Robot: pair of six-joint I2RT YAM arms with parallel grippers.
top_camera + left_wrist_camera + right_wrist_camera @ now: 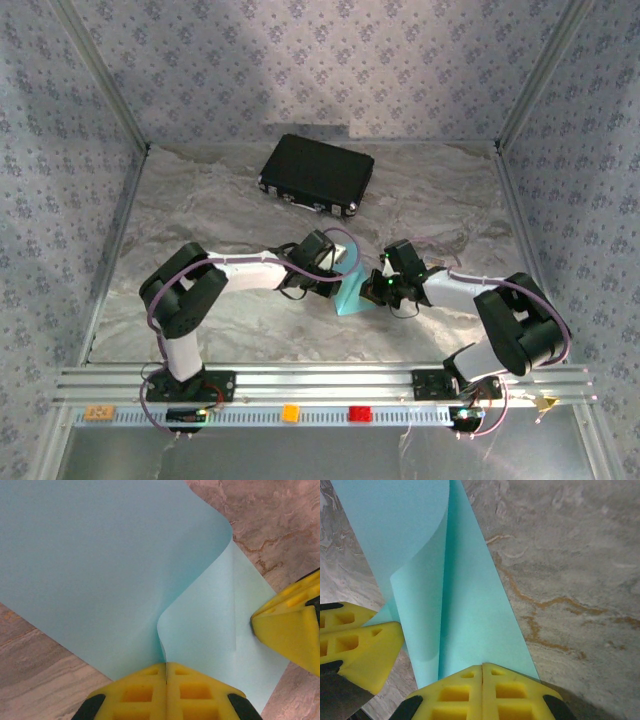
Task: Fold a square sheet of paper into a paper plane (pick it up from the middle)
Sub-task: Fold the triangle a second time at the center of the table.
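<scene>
On the grey marbled tabletop [200, 210], mid-table, the thin light blue square sheet of paper [100, 570] curls over on itself. This looks like an early fold, uncreased, with no dart shape yet. The left gripper [166, 667] and right gripper [482, 669], close together, each pinch its edge, jaws fully closed.

Overhead, 2 wrist close-ups, shared paper [100, 555]

Ahead of the left pincer [166, 672], the square sheet of paper [90, 560] runs off the top and left edges, and we cannot see its rim inside the closed fingers. The right pincer [292, 630] is cut by the right edge. From above, both pincers cover much of the sheet.
</scene>
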